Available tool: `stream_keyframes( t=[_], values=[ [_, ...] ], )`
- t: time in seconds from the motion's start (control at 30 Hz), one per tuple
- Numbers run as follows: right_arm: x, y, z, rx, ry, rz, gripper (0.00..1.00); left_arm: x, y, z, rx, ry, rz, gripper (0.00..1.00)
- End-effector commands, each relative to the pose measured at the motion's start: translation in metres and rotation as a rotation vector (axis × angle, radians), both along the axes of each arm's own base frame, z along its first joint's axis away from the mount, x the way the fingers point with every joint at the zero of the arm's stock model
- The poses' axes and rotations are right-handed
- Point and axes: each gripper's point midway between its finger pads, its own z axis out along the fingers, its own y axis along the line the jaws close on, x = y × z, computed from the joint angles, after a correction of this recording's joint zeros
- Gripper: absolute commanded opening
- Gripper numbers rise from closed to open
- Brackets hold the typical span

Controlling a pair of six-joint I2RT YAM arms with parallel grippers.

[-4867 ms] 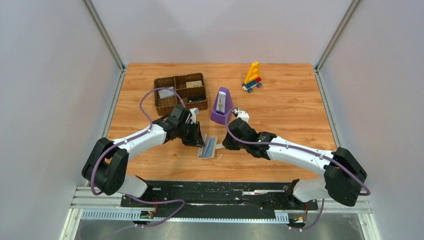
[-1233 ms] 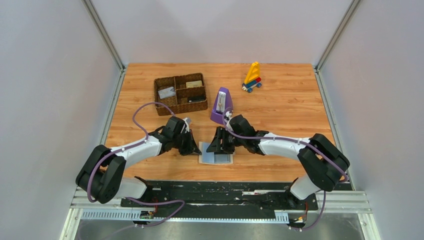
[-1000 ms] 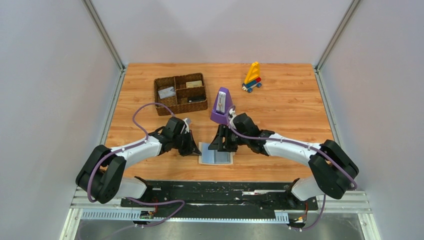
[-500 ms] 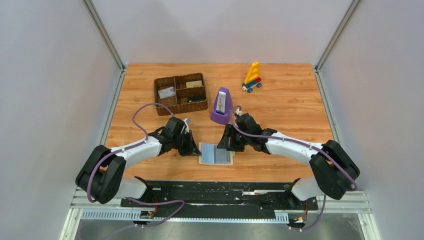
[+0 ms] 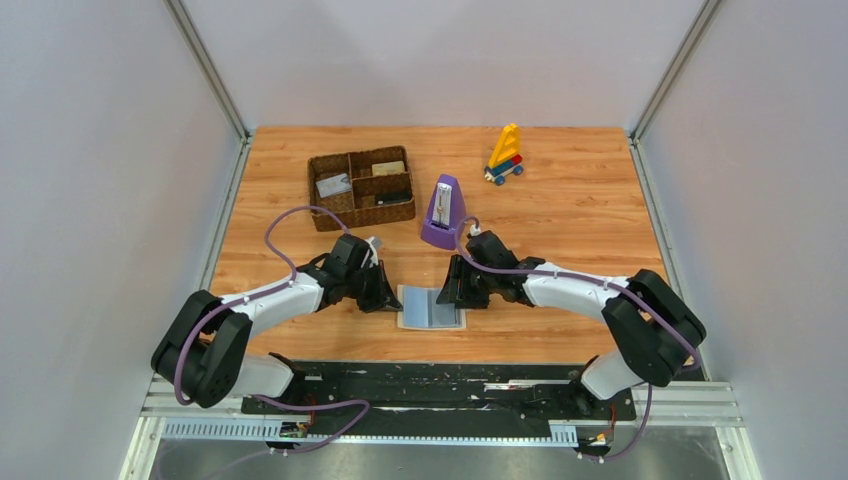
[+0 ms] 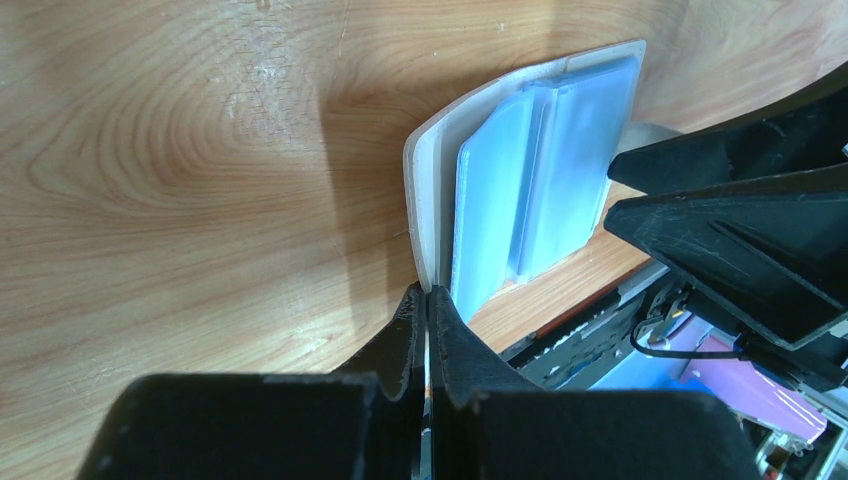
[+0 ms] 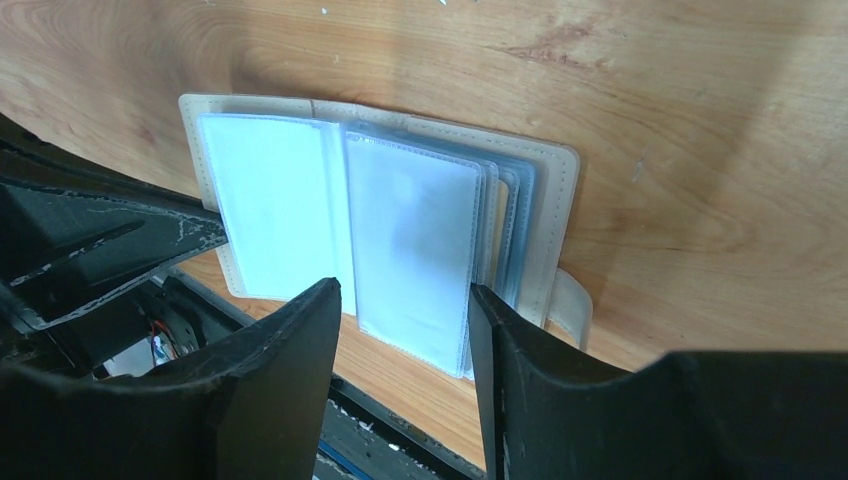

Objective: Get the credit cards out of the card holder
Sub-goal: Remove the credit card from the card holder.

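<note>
My left tool [image 6: 426,292] pinches the edge of the card holder [image 6: 540,170] on the desk [image 5: 580,200]. My right tool [image 7: 403,295] hangs open above it. Next I must pull a card out.

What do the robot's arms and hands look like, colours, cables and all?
The left arm and right arm each have white links between bulky black joints, with a purple cable running along them. The left hand and right hand are black, with flat wedge-shaped fingers that taper to the tip and show light scuffs. I can read no markings.
</note>
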Motion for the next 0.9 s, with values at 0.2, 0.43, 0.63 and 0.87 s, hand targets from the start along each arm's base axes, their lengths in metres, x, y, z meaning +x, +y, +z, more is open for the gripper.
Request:
stream_keyframes(
  t=[0.2,0.43,0.63,0.87],
  values=[
    [0.006,0.009,0.0,0.033,0.004,-0.006,0.5,0.003,-0.003,0.008,-0.024,-0.031,-0.002,0.0],
    [0.005,0.016,0.003,0.069,0.008,0.005,0.5,0.003,-0.004,0.007,-0.025,-0.029,0.0,0.0],
    [0.004,0.021,0.005,0.096,0.014,0.017,0.5,0.002,-0.003,0.006,-0.027,-0.024,0.003,0.0],
    [0.003,0.029,0.011,0.144,0.013,0.036,0.5,0.002,-0.004,0.006,-0.03,-0.025,0.002,0.0]
  ],
)
